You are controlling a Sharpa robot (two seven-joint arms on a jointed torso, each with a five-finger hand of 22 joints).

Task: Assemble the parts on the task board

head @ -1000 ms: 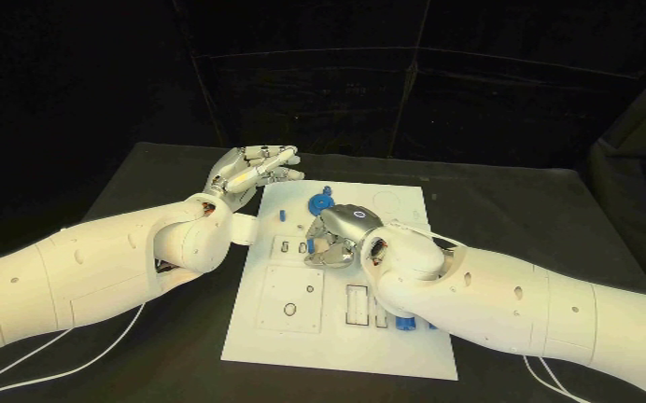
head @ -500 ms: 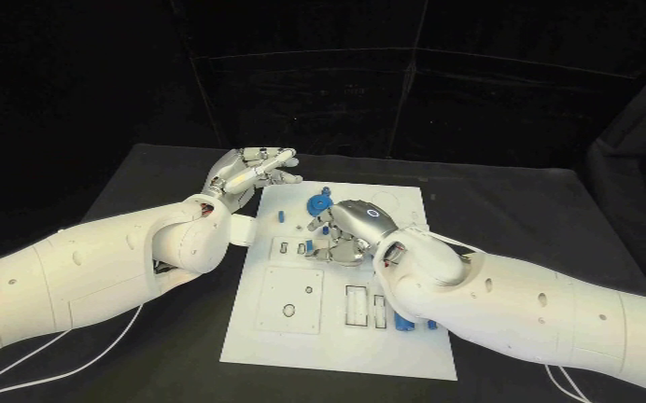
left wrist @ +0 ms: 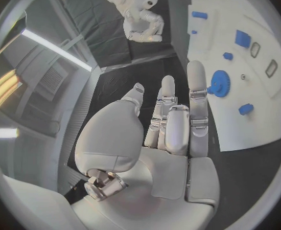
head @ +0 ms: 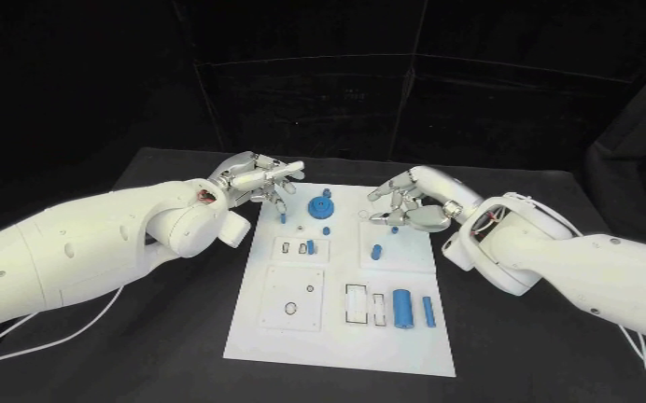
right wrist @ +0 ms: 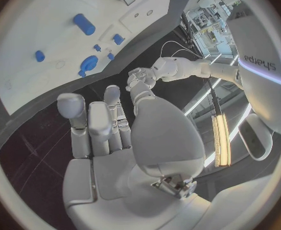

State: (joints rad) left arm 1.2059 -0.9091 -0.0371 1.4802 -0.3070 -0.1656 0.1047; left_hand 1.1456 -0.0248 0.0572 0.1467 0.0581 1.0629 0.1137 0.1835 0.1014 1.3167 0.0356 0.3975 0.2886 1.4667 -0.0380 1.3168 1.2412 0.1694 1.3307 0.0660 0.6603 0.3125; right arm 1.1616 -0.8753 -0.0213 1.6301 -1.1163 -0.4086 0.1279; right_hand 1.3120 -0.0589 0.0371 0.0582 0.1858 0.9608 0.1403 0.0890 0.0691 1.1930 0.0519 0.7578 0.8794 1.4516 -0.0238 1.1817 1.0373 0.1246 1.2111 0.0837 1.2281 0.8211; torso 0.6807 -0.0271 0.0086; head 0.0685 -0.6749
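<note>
Left hand (head: pixel 253 179) hovers just off the board's (head: pixel 296 328) far-left corner, fingers loosely extended and a little apart, holding nothing. Could knock the small peg (head: pixel 283 217) near that corner if swung in carelessly, since fingertips hang just beside it. On the board, toward its far edge, sits a blue gear (head: pixel 322 205), with a small knob (head: pixel 328 229) just nearer the robot; a low sweep from either hand could shove the gear or tip the knob. Mid-board, a short piece (head: pixel 310 247) stands by two small slots, and an oval piece (head: pixel 375 253) lies to its right, loose by the look of it and easy to skid across the smooth plate. At the board's near-right, a thick cylinder (head: pixel 405 308) and a thin one (head: pixel 429 312) lie beside a rectangular slot; round shapes, likely to roll off the edge if nudged or pinched off-centre. Right hand (head: pixel 414 200) hangs over the board's far-right corner, fingers curled partway, apparently empty, though the inner side stays hard to read. Reaching down from there risks a poor grasp on small slippery pieces, or a dropped part bouncing onto the black table (head: pixel 539 207).
</note>
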